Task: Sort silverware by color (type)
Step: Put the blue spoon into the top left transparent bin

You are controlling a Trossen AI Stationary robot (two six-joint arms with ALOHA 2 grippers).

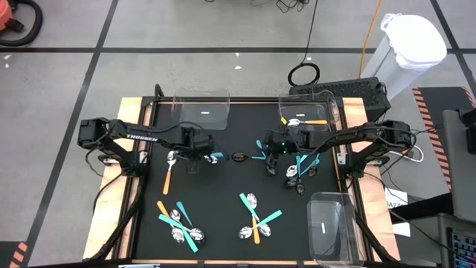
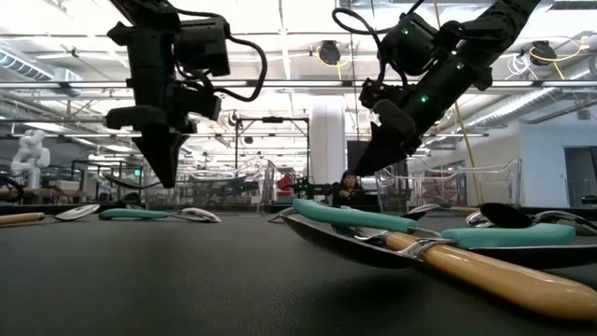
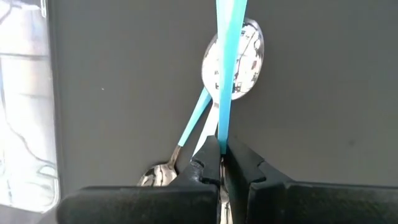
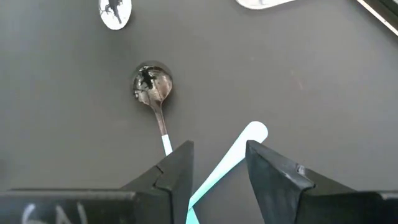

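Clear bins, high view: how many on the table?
3 bins: one at the mat's top edge, left of centre; one at the top edge, right of centre; one at the bottom-right corner. None appears hidden.

The silverware lies in small groups on the dark tabletop (image 1: 223, 223). At seven o'clock, teal and orange spoons (image 1: 178, 223) lie crossed. At five o'clock, another crossed pile (image 1: 256, 219) has teal handles and one orange. At nine o'clock, an orange-handled spoon (image 1: 169, 173) lies alone. At three o'clock, some teal spoons (image 1: 301, 170) are bunched together. At one o'clock, an orange-handled spoon (image 1: 306, 122) lies in a clear bin (image 1: 331, 104). One teal handle (image 3: 227, 74) is pinched between the left fingers (image 3: 208, 168).
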